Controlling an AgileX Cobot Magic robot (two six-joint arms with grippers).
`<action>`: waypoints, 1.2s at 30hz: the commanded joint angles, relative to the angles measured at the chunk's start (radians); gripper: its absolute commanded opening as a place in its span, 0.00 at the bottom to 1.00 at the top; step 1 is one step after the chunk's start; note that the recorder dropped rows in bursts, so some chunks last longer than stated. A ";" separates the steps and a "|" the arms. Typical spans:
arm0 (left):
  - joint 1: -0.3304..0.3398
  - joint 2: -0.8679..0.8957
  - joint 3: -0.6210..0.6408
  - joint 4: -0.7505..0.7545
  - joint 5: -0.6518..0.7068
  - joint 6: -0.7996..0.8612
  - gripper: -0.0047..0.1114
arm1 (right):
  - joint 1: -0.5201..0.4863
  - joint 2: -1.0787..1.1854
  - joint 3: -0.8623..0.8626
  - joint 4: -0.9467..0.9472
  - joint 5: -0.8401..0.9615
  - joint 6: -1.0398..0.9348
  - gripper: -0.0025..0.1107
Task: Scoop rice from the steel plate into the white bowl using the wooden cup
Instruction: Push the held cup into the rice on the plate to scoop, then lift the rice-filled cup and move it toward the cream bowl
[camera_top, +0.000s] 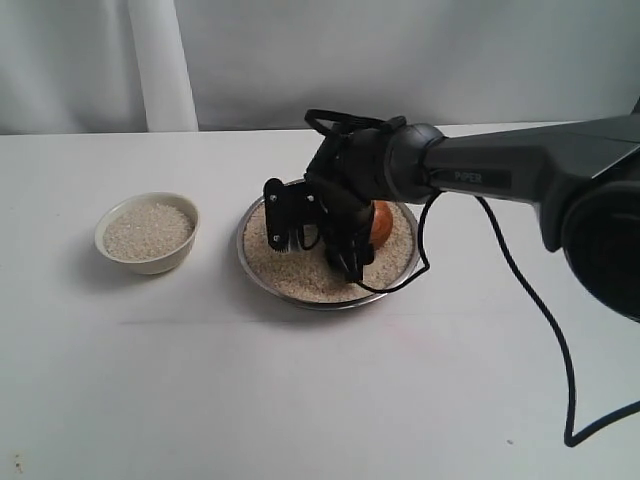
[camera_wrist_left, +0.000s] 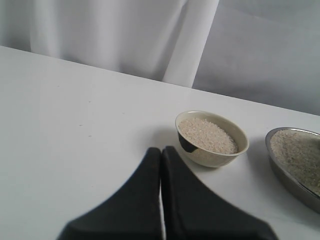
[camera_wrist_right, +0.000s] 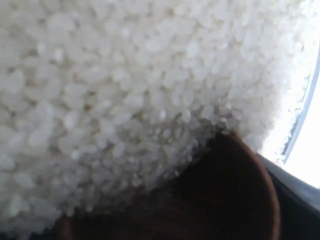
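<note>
White table: carried every vessel; a pale curtain hung behind its far edge.

Right arm: dark, and reached in from the right side of the exterior view to a point over the plate. A black cable trailed from it across the tabletop.

Steel plate: stood near the middle of the table and was the widest vessel. It was covered with a layer of rice that reached its thin rim.

White bowl: stood to the left of the plate and clear of it. It was filled with rice nearly to its thick rim. In the left wrist view it lay just beyond the fingertips, with the plate's edge to its right.

Wooden cup: sat inside the plate, on its right half, tipped on its side. The right wrist view showed its dark mouth pushed against the grains, some of which spilled over the lip.

Right gripper: was lowered into the plate with its jaws clamped on the wooden cup.

Left gripper: hung over bare table with its two black fingers pressed together and nothing between them. It did not appear in the exterior view.
</note>
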 joint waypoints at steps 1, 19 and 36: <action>-0.005 -0.003 -0.006 -0.002 -0.010 -0.004 0.04 | -0.015 0.053 0.021 0.171 -0.045 0.023 0.02; -0.005 -0.003 -0.006 -0.002 -0.010 -0.004 0.04 | -0.102 -0.069 0.134 0.352 -0.203 0.063 0.02; -0.005 -0.003 -0.006 -0.002 -0.010 -0.004 0.04 | -0.131 -0.159 0.212 0.606 -0.429 0.059 0.02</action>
